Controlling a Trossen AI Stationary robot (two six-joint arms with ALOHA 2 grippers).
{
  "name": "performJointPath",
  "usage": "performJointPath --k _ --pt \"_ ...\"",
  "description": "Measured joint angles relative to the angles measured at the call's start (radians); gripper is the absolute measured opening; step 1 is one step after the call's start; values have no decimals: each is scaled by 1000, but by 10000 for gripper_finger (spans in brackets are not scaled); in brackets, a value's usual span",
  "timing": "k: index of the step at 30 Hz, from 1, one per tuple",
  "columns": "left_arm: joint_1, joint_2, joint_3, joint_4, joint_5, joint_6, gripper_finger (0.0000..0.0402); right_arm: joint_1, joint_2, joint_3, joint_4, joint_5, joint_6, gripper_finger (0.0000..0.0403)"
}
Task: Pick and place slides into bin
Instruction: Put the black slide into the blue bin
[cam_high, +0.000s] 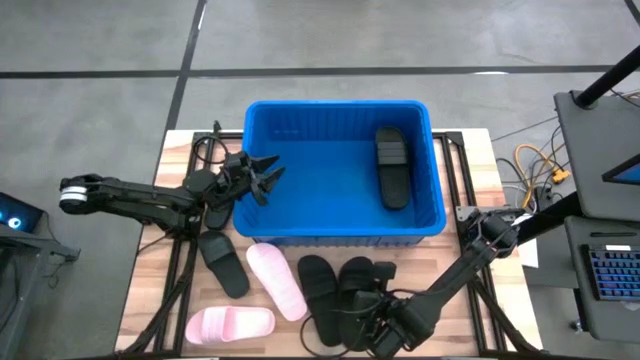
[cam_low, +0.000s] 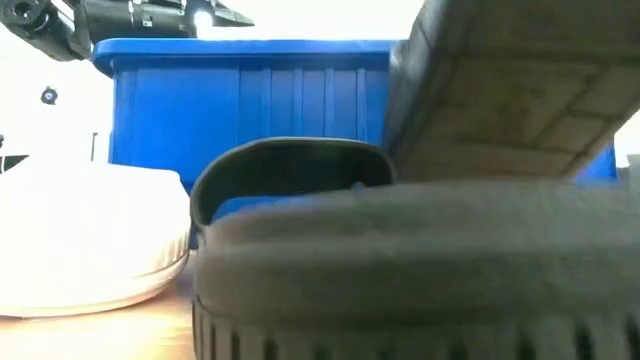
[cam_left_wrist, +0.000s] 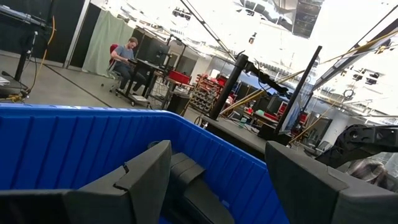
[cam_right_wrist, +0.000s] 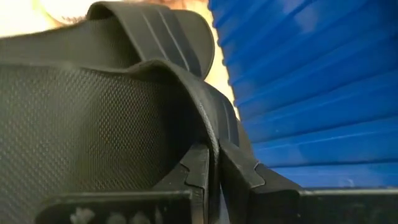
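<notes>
Blue bin (cam_high: 262, 150) sits mid-desk (cam_high: 150, 290); one black slide (cam_high: 391, 165) already lies inside near the bin's right wall, long axis running front to back. Remaining slides lie on the desk along the bin's front wall: a black slide (cam_high: 222, 262) off the front-left corner, two pink slides (cam_high: 277, 281) beside it, and a cluster of black slides (cam_high: 325, 285) in front of the bin's middle. Right gripper (cam_high: 372, 335) is down at the near end of that cluster, fingers pinched shut on the strap of a black slide (cam_right_wrist: 186, 93); the right wrist view shows the strap's edge clamped between both fingers. From this gripper the bin lies straight ahead, just beyond the cluster, so the coming move looks like a lift and a short carry forward over the front wall. The held slide's long axis seems to point roughly toward the bin. Left gripper (cam_high: 262, 180) hovers over the bin's left rim, fingers spread wide, holding nothing. Right arm is clearly the nearer one to the black cluster.
</notes>
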Motion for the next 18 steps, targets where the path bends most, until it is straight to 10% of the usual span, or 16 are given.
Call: performJointPath --k 18 --pt "0 0 0 -1 0 0 246 -5 -1 197 -34 21 -191 21"
